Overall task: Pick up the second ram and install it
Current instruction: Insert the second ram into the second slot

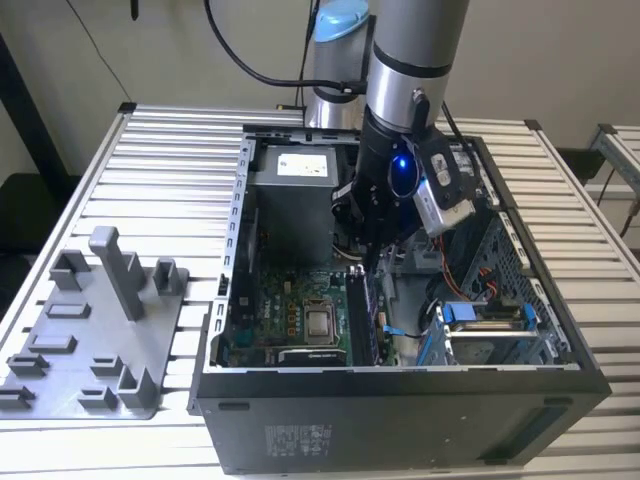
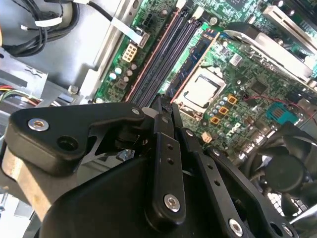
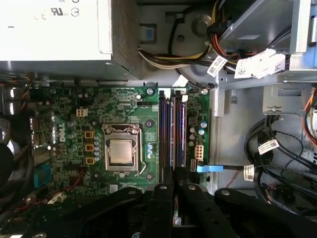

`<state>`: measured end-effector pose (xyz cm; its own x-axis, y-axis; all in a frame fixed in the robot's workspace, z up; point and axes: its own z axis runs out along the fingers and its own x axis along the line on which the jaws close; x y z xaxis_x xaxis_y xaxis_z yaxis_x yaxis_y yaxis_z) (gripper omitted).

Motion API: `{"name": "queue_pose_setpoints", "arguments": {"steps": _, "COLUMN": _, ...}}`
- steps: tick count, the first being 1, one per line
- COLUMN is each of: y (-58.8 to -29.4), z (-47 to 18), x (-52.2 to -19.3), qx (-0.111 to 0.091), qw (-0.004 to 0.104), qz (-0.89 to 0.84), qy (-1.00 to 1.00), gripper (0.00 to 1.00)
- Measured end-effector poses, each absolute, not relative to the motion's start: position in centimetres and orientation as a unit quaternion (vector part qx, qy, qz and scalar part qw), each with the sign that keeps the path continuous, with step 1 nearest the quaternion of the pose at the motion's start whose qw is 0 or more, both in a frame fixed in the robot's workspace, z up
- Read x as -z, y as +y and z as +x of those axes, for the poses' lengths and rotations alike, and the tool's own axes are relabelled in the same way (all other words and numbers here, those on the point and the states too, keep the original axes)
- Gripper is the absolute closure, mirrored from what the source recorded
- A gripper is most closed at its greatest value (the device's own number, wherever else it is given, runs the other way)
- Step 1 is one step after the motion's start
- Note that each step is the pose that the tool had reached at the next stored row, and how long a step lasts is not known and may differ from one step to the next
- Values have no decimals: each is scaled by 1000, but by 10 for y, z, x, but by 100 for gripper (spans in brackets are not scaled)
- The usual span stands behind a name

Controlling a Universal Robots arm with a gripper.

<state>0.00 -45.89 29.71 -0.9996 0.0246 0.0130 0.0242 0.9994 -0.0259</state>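
End effector [image 3: 173, 172] pinched narrow, low over long black plastic motherboard slots [image 3: 165, 129]; thin dark circuit-board ram stick [image 1: 362, 315] upright beneath. Probably insertion stage, seating unconfirmed.

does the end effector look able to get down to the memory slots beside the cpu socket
Likely yes: the end effector hangs inside the open case above the memory slots, in line with them, and no cable or bracket crosses them.

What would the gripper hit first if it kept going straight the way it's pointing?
Probably the memory slots on the motherboard, straight ahead of the gripper in the first wrist view; the distance left is unclear.
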Motion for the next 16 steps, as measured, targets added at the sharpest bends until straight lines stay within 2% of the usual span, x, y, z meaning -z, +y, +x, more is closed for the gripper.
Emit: {"name": "queue_pose_setpoints", "arguments": {"steps": 16, "y": -459, "z": -1, "x": -275, "qx": -13, "qw": 7, "qz": -15, "qy": -1000, "gripper": 86}}
